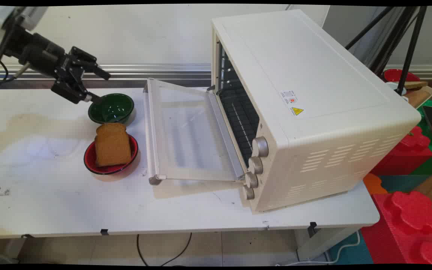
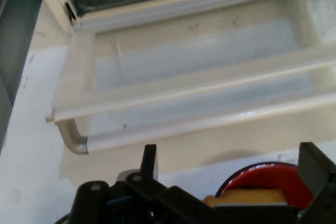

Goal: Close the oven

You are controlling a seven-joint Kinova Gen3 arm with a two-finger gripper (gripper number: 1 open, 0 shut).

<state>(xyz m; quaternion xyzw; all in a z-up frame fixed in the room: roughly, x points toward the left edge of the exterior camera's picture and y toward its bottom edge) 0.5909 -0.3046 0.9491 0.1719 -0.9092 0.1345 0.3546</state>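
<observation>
black gripper (image 1: 98, 85) spread wide above green bowl (image 1: 111, 108)

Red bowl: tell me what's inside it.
The red bowl holds one slice of brown bread, leaning upright and sticking out above the rim. The slice covers most of the bowl's floor, so anything beneath it can't be seen. The green bowl behind looks empty.

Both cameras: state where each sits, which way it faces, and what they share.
Main view: fixed above the table's near side, looking down across it at the wall; arm and gripper enter upper left.
Hand view: mounted on the hand, looking along the open gripper at the toaster oven's lowered door.
Shared: that door, and the bread slice in the red bowl.
</observation>
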